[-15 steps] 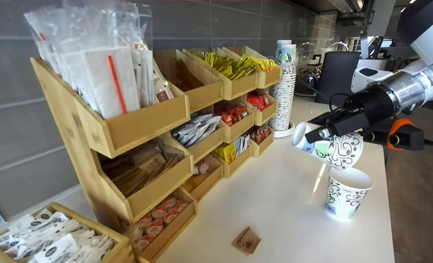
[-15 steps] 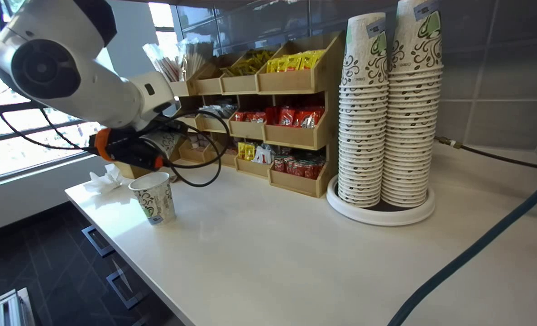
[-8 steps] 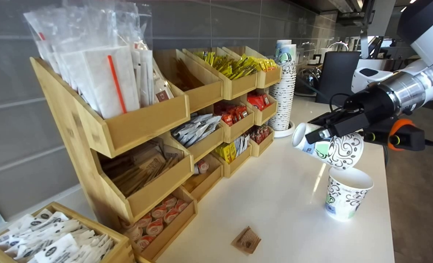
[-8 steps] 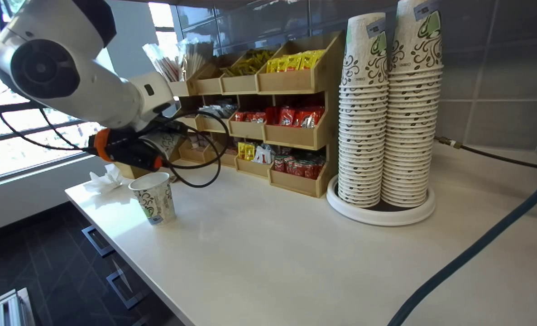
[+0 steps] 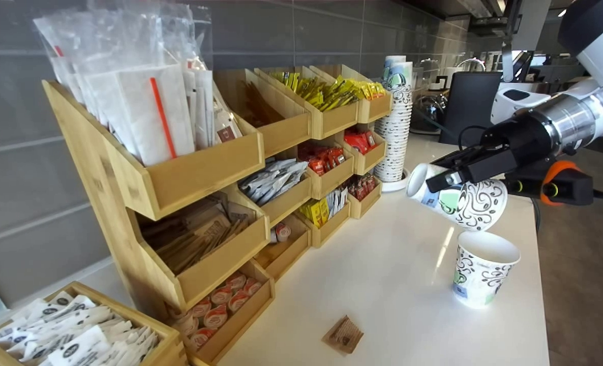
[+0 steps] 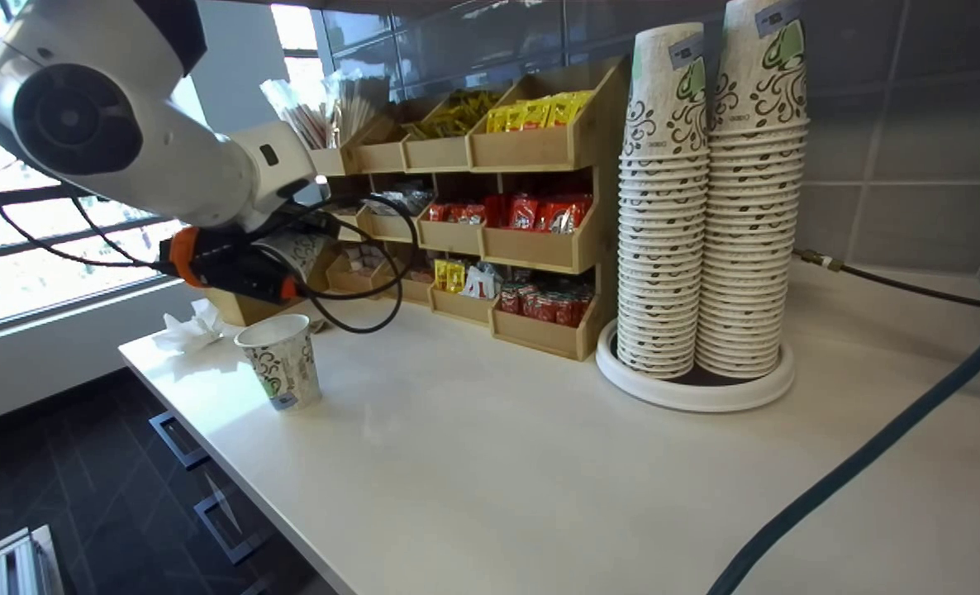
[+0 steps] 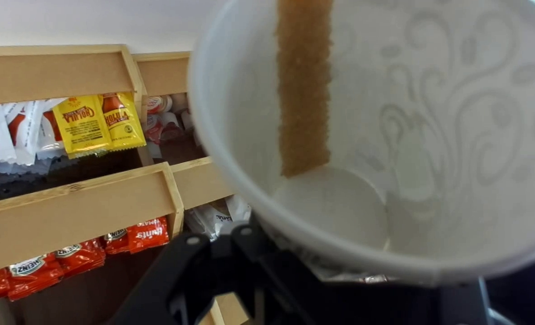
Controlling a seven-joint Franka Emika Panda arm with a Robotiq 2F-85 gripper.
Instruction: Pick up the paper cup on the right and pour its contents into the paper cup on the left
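Pouring seems to be the step in hand, not yet done. At the right of the frame in an exterior view, the gripper [image 5: 438,174] is clamped around the tilted paper cup [image 5: 456,207], whose base points to the left and whose mouth dips toward the lower right. Just below that mouth the standing paper cup [image 5: 484,277] rests upright on the counter [image 5: 393,284]; the lower lip and the rim beneath it are so near each other that contact cannot be ruled out. In the wrist view the tilted paper cup fills most of the right, and a brown strip [image 7: 304,90] lies along its inner wall, from the edge of its floor up to the frame's top edge. Whether it is loose or wrapped cannot be told, nor whether any has gone over. The next move likely calls for a steeper tilt, lip above the opening but clear of the rim, until the brown strip slides into the standing paper cup.
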